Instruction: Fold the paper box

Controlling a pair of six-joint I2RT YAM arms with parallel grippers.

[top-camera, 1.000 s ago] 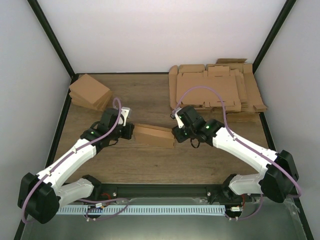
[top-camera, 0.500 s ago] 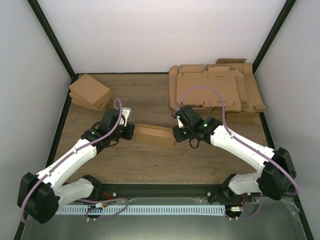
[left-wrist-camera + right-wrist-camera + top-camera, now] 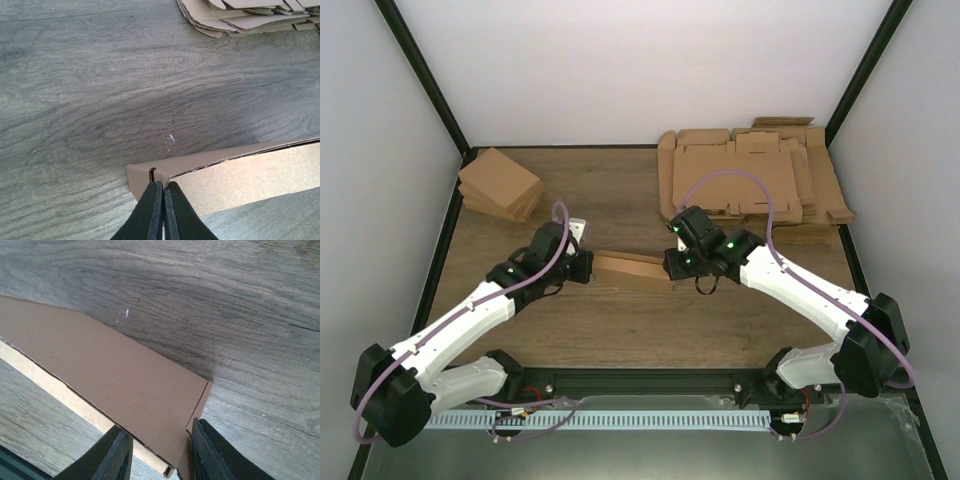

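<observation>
The paper box (image 3: 630, 266) is a plain brown cardboard piece held up above the wooden table between my two arms. My left gripper (image 3: 582, 264) is at its left end. In the left wrist view the gripper (image 3: 163, 185) is shut on the corner of the box's end wall (image 3: 142, 177), one finger outside and one over the pale inside (image 3: 250, 172). My right gripper (image 3: 673, 268) is at the right end. In the right wrist view it (image 3: 160, 455) stands open astride the box's end, the brown top panel (image 3: 115, 375) running between its fingers, and the right finger (image 3: 205, 450) touches the small side flap.
A thick pile of flat tabbed cardboard sheets (image 3: 750, 180) lies at the back right, its edge also seen in the left wrist view (image 3: 250, 17). A pile of small folded boxes (image 3: 500, 185) sits at the back left. Black frame posts border the table.
The box is still raised at the same height, only tilted a little differently. The left gripper has slid slightly right. The right gripper has shifted a little back and left at the box's end.
</observation>
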